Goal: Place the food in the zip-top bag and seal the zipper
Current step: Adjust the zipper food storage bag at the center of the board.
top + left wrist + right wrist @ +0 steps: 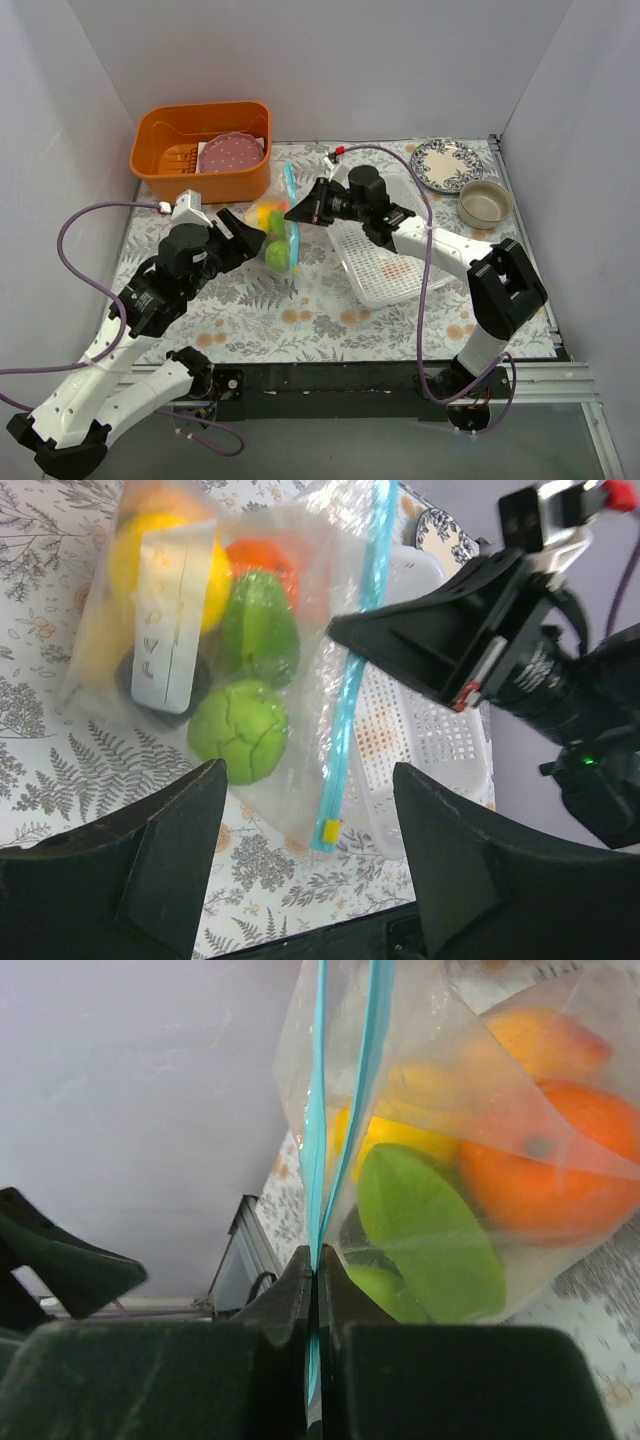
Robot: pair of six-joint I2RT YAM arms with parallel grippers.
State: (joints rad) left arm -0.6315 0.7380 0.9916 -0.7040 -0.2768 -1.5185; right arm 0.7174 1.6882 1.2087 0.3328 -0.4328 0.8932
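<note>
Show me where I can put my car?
Bare cloth in front of the bag, between the left arm and the basket. Crowded around the bag, where the left gripper and right gripper sit, and along the back: bin, plate, bowl.

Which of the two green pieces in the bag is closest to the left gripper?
The lighter, wrinkly green piece, just beyond a fingertip of the left gripper. The darker, smoother green piece sits farther up the zip-top bag, beside the orange one.
</note>
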